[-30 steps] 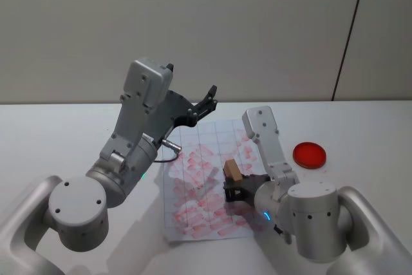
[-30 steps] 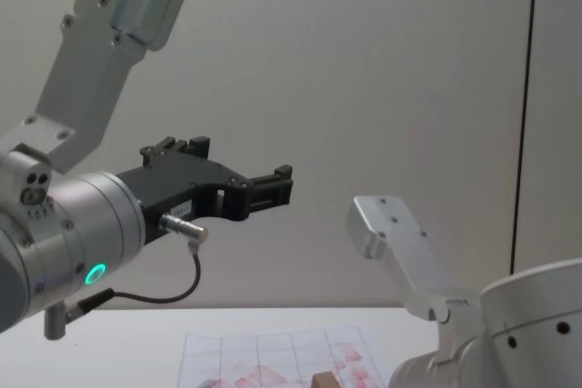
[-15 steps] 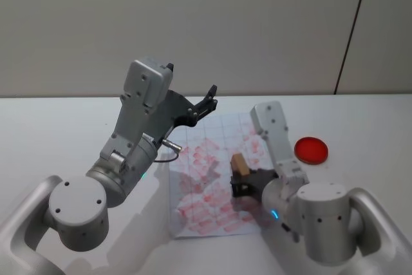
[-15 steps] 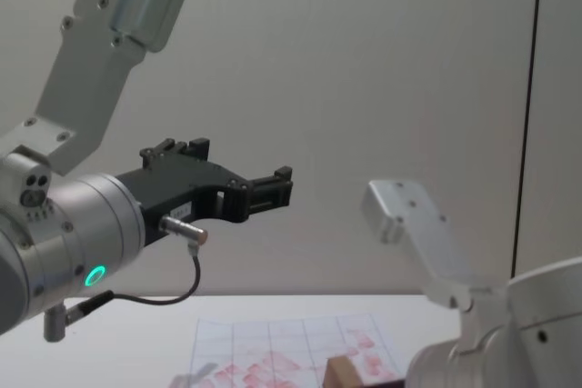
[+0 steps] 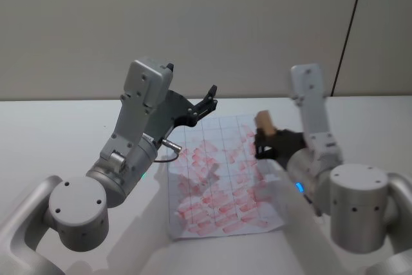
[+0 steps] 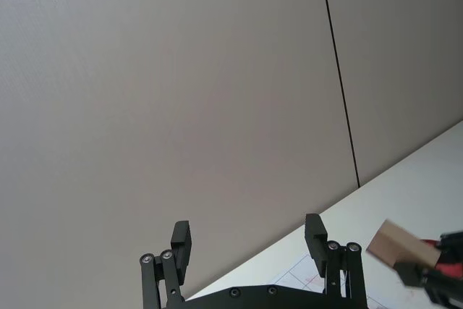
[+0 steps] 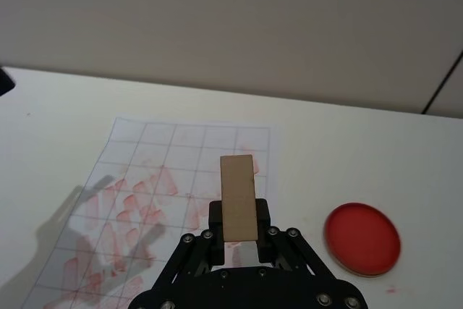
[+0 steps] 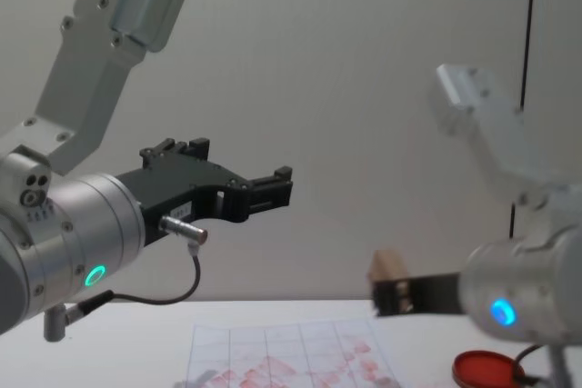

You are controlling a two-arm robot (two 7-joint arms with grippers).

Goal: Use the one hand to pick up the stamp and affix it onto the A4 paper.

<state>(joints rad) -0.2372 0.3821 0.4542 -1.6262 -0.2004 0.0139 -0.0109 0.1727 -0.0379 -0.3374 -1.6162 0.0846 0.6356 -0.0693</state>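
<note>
The right hand [image 5: 265, 140] grips the stamp [image 5: 264, 121], holding it in the air above the right edge of the paper [image 5: 219, 178] on the table [image 5: 51, 133]. The left hand [image 5: 207, 102] hangs with fingers wide apart over the paper's far edge.

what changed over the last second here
The right gripper, still shut on the stamp, lifted it off the A4 paper and swung it up toward the sheet's far right edge. The left gripper stayed raised and open; paper and ink pad stayed put.
</note>
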